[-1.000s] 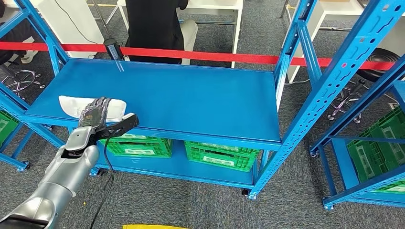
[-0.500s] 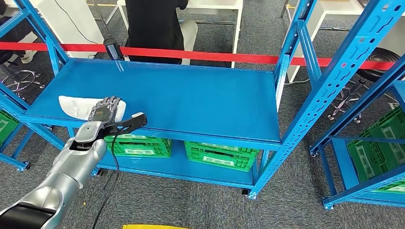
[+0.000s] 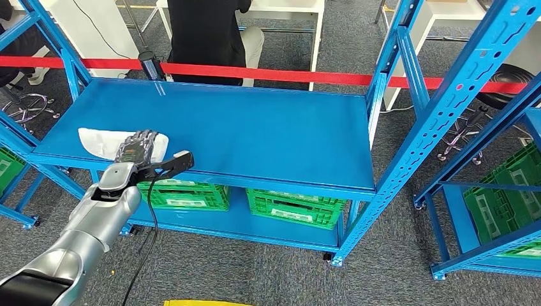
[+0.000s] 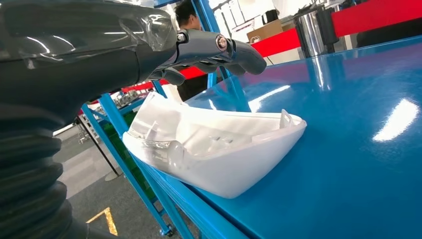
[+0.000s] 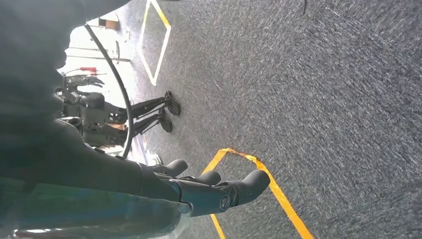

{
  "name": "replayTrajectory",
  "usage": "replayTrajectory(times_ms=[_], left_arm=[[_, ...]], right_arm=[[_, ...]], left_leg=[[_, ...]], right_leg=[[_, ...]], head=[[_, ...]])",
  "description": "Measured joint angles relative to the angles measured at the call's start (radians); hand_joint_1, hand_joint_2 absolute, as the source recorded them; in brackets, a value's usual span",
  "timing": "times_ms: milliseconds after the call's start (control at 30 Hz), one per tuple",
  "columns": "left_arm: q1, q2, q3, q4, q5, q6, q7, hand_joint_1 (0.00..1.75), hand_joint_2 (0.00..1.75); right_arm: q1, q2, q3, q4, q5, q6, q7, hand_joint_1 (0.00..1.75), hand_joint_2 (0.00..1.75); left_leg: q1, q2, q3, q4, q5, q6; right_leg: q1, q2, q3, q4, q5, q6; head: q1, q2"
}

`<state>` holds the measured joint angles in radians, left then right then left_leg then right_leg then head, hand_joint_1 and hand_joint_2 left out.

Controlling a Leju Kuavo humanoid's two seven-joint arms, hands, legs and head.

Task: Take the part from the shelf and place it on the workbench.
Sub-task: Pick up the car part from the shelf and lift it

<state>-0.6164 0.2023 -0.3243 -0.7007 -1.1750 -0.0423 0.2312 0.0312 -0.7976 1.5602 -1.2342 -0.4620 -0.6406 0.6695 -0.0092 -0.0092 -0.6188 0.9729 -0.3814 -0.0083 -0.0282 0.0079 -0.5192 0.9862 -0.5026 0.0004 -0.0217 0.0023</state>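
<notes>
Fingers of my left hand (image 3: 136,150) spread, holding nothing, poised over white part (image 4: 214,147) at front-left edge of blue shelf (image 3: 255,137). Part looks like thin moulded plastic shell: light, stiff, glossy, likely slippery and easy to crack; I judge best hold across raised rim. My right hand (image 5: 209,189) hangs open over floor. Green crates (image 3: 293,207) below. Beyond, red barrier tape (image 3: 268,74), seated person (image 3: 210,32).

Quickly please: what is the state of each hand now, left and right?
Left hand: open, fingers spread above the white part, not gripping it.
Right hand: open, holding nothing, hanging over the floor.
</notes>
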Motion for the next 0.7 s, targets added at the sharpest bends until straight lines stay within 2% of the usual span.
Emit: replayTrajectory(times_ms=[267,667,700], left_arm=[[0.009,0.017,0.0,-0.009,-0.01,0.002,0.057,0.0,1.75],[0.023,0.02,0.002,-0.01,-0.017,-0.008,0.075,0.0,1.75],[0.024,0.02,0.002,-0.011,-0.019,-0.008,0.077,0.41,1.75]], right_arm=[[-0.004,0.004,0.0,0.017,0.008,0.009,0.0,0.0,1.75],[-0.013,0.017,0.0,0.042,-0.005,0.023,0.0,0.0,1.75],[-0.014,0.019,0.0,0.045,-0.003,0.024,0.0,0.0,1.75]], left_leg=[[0.0,0.0,0.0,0.0,0.0,0.0],[0.0,0.0,0.0,0.0,0.0,0.0],[0.0,0.0,0.0,0.0,0.0,0.0]], right_leg=[[0.0,0.0,0.0,0.0,0.0,0.0],[0.0,0.0,0.0,0.0,0.0,0.0],[0.0,0.0,0.0,0.0,0.0,0.0]], head=[[0.0,0.0],[0.0,0.0],[0.0,0.0]])
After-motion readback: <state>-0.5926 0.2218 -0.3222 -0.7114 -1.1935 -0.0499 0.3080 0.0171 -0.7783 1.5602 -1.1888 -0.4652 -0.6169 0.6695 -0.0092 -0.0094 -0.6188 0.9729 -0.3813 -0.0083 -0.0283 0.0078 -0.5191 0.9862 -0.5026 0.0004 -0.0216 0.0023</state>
